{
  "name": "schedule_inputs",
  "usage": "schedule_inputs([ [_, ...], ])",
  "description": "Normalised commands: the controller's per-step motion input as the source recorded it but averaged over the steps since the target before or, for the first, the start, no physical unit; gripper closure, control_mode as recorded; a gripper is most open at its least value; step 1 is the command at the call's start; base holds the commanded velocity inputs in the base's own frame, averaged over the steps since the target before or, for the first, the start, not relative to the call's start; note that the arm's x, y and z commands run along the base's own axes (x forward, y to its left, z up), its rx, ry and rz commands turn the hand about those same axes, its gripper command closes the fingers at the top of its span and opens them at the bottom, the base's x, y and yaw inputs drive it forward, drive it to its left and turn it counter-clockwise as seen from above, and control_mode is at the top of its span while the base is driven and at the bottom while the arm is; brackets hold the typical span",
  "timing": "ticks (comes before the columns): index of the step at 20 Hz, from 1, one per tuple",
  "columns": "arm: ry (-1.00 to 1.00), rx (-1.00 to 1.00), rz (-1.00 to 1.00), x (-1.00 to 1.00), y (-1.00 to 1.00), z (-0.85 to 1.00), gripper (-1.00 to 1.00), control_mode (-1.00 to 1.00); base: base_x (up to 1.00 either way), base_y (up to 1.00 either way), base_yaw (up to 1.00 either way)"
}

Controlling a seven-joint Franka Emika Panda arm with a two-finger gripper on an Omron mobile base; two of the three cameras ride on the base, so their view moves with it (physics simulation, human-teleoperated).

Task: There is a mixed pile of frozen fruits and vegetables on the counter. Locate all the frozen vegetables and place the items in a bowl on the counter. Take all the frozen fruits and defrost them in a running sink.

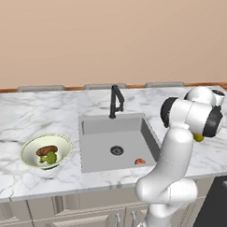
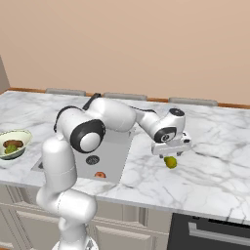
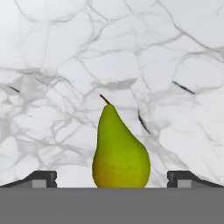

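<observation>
On the left of the white marble counter (image 1: pixel 21 116), the wide pale bowl (image 1: pixel 62 142) is seen. Inside it, the brown potato lump (image 1: pixel 46 151) and the green broccoli (image 1: pixel 48 159) are lying together, touching.

Just to the right of the bowl, the grey sink (image 1: pixel 104 147) is set into the counter. A slim black faucet (image 1: pixel 116 100) is stood at its back edge. A round dark drain (image 1: pixel 116 150) is seen in the sink floor. The small red apple (image 1: pixel 139 161) is lying in the sink, near the front right corner, apart from the drain. No running water can be made out.

Further right, the big white arm is bent across the front of the sink, so part of the sink and the counter behind it is hidden in the right base view.

On the right side of the sink, the yellow-green pear (image 3: pixel 120 151) is lying on the bare counter, well apart from the bowl. The gripper (image 2: pixel 170 152) is held right over the pear. Its jaws are spread wide, one on each side of the pear, and the pear is not touched by them. Nothing is gripped.
</observation>
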Motion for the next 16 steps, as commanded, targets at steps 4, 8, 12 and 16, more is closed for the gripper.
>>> schedule_inputs([
  [4, 0.00, 0.00, 0.00, 0.00, 0.00, -0.12, -1.00, -1.00, 0.00, 0.00, 0.00],
  [8, 0.00, 0.00, 0.00, 0.02, 0.00, -0.26, -1.00, -1.00, 0.00, 0.00, 0.00],
  [12, 0.00, 0.00, 0.00, 0.04, 0.00, -0.25, -1.00, -1.00, 0.00, 0.00, 0.00],
  [16, 0.00, 0.00, 0.00, 0.03, 0.00, -0.19, -1.00, -1.00, 0.00, 0.00, 0.00],
])
